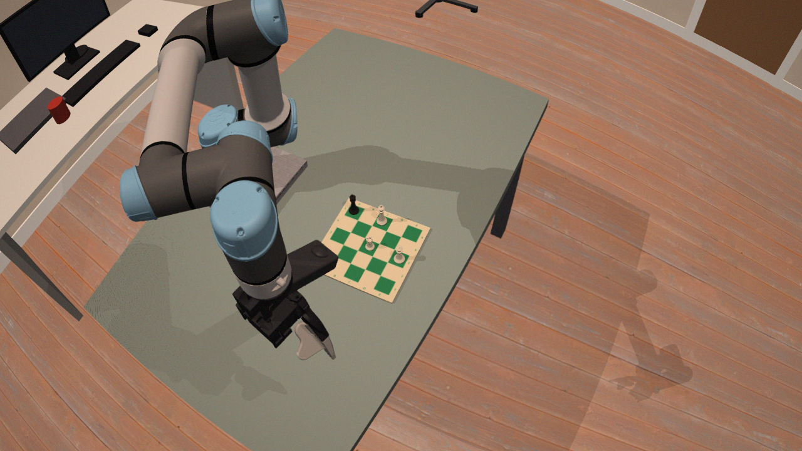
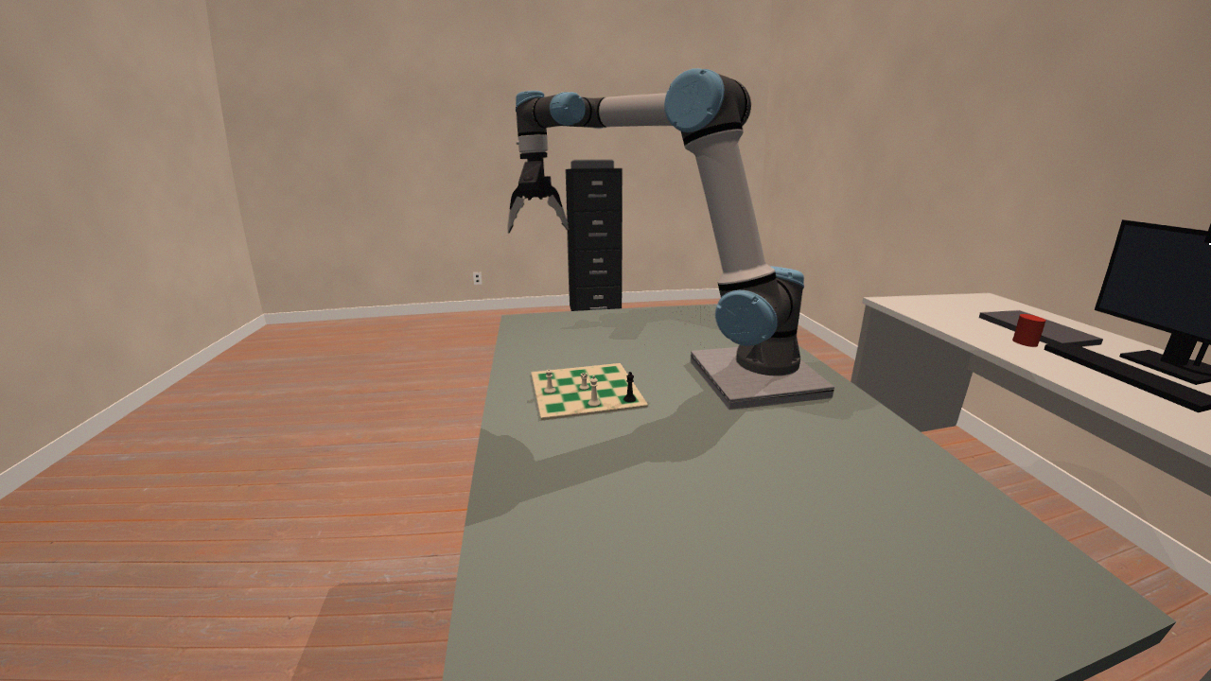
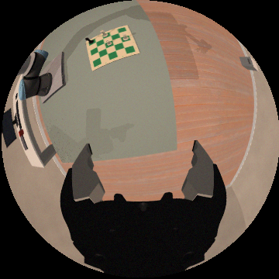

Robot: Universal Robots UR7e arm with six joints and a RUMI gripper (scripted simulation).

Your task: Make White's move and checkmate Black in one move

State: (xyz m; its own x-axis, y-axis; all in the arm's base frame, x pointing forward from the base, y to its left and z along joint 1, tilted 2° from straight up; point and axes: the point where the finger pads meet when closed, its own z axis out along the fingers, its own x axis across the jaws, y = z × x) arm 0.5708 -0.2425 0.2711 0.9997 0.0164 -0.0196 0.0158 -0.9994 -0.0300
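Table (image 2: 762,525): a small chessboard (image 1: 417,240) is laid near one edge.
Gripper (image 2: 536,213): held high above, jaws wide, nothing held, so no piece is bumped.

The arm (image 2: 729,211) reaches high, gripper (image 2: 536,216) pointing down (jaws spread wide, holding nothing)

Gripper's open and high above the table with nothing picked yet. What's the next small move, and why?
Probably bring the gripper across and down toward the chessboard. It hangs open and empty, well above the table and off to one side of the board, while the three white pieces and the black piece all stand untouched. Which white piece mates I can't settle from these views.
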